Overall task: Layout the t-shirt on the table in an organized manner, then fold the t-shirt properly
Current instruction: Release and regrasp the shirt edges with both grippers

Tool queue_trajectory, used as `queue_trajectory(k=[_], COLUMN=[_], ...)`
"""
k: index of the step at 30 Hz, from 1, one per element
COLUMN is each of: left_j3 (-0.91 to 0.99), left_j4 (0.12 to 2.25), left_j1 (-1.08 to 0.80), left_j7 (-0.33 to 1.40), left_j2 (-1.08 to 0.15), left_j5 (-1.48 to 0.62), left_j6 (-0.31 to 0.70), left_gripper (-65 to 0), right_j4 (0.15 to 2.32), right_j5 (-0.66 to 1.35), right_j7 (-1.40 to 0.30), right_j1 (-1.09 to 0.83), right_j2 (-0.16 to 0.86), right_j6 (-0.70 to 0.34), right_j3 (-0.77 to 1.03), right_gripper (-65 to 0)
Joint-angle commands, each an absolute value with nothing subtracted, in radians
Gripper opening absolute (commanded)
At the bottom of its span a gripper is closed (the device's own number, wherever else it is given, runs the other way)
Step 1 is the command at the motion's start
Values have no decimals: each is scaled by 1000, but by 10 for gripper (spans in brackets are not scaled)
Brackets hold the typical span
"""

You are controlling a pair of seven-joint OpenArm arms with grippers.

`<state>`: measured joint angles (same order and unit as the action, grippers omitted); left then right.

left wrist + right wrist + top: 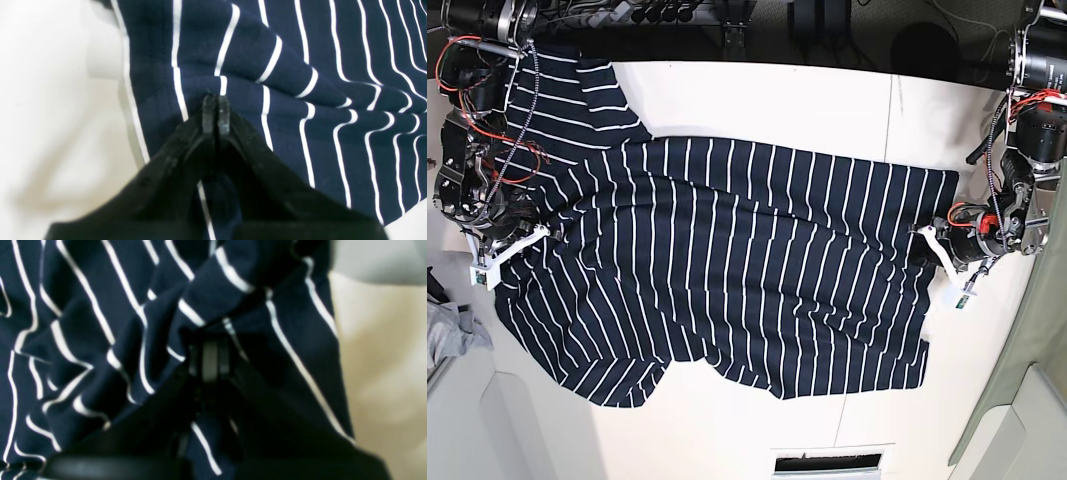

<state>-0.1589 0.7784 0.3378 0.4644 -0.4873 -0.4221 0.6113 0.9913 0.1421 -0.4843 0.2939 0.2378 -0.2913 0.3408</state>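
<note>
While the shirt [727, 270] lies spread across the middle of the white table [767, 100], it reaches nearly from one arm to the other. Its far edge on the base view's right is just beside the left claw [924, 240], and the opposite side goes under the right claw [545, 232]. One sleeve runs up to the top left corner and the other points to the table's near edge, where the white surface is still free. More free surface is above the shirt, near a thin dark seam [890, 110].

The left claw [216, 111] is clamped on the shirt [300, 100] close to its edge, with the cloth wrinkled around the tips. The right claw [209, 361] is also clamped on the shirt [100, 340], and folds gather at its tips.
</note>
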Motion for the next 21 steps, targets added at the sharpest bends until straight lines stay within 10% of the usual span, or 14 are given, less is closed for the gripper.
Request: queue_trajectory(k=[1, 21], left_j3=[-161, -5], left_j4=[776, 1292], left_j1=[340, -102], left_j7=[545, 764], left_j2=[-513, -759], left_j5=[-384, -889], left_j6=[606, 698], left_gripper=[-650, -451], right_j4=[1005, 1641], right_j5=[155, 366], right_j7=[-475, -719], right_j1=[325, -178], right_j2=[255, 255], right_j6=[-296, -351], right_j3=[343, 641], right_gripper=[-650, -608])
